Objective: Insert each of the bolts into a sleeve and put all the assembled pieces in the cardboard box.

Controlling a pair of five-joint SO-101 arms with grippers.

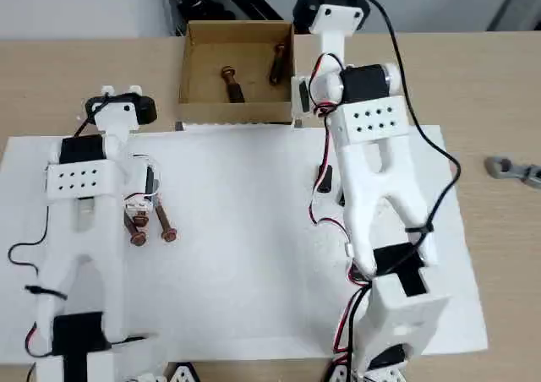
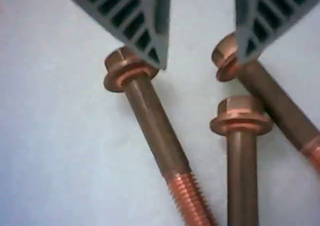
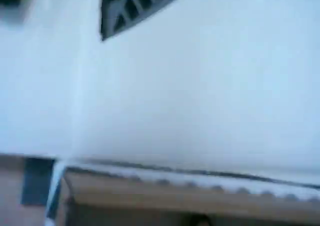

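Note:
Three copper bolts lie close together on the white sheet: one bolt [image 2: 150, 116] to one side, a second bolt [image 2: 242, 151] in the middle, a third bolt [image 2: 280, 106] slanting beside it. My left gripper [image 2: 200, 53] hangs open just above their heads, and its fingertips [image 2: 152, 51] touch none of them. From above, the left gripper [image 1: 142, 204] stands over the bolts [image 1: 166, 226] at the sheet's left. The cardboard box [image 1: 190, 69] sits at the back with two bolt-like pieces [image 1: 230, 84] inside. My right gripper [image 1: 301, 96] is beside the box's right front corner.
The white sheet [image 1: 245, 255] covers most of the table between the arms. The box's front wall [image 3: 175, 198] borders the sheet's far edge. A metal tool [image 1: 511, 169] lies on the bare wood at the far right.

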